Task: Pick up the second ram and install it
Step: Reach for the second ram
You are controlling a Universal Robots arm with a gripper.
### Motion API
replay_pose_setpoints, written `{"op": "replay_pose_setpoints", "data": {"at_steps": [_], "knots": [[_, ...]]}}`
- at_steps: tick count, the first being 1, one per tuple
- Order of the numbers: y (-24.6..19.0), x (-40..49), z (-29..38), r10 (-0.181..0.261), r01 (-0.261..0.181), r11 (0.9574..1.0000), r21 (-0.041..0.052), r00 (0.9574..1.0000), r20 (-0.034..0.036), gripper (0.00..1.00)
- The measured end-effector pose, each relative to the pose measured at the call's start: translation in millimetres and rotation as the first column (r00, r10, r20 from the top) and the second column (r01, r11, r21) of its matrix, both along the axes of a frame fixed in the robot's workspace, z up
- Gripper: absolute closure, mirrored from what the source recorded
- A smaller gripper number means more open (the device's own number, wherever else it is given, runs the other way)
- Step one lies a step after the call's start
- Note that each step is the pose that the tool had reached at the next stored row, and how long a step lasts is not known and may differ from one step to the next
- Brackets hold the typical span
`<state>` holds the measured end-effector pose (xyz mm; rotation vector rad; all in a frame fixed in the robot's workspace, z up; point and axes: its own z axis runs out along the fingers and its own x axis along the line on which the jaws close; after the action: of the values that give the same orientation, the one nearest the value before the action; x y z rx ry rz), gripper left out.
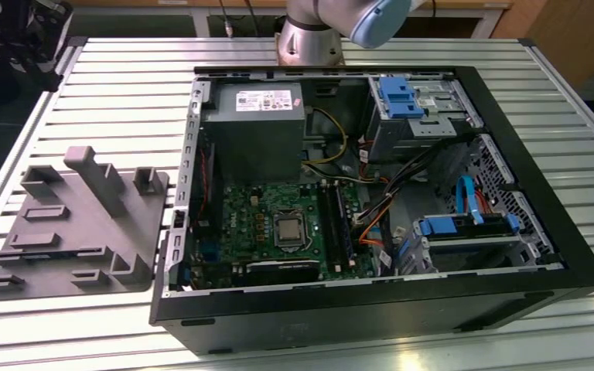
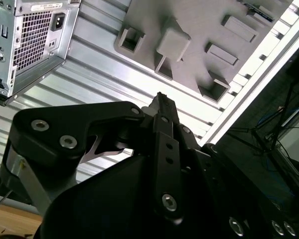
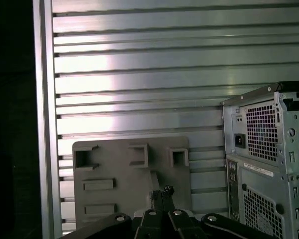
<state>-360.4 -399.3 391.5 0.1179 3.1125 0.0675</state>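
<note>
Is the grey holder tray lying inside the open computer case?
No, in the exterior view the grey holder tray lies on the slatted table, outside the computer case.

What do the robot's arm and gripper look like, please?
The arm is a silver-grey metal tube with a rounded light-blue cap on its joint. The gripper is matt black, built of flat angular links that taper to narrow tips and are pinned with round silver screws.

Open computer case on slatted table; grey holder tray at exterior view's left.
</note>
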Motion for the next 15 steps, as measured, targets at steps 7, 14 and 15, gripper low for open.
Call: {"op": "replay_pose_setpoints", "data": {"at_steps": [7, 14, 15], "knots": [[0.0, -5.5, -0.1, 0.000, 0.000, 1.0000, 0.0001, 1.0000, 0.0000, 0.89], [0.0, -10.9, -0.1, 0.000, 0.000, 1.0000, 0.0001, 1.0000, 0.0000, 0.89], [0.0, -11.4, -0.2, 0.000, 0.000, 1.0000, 0.0001, 1.0000, 0.0001, 0.89]]}}
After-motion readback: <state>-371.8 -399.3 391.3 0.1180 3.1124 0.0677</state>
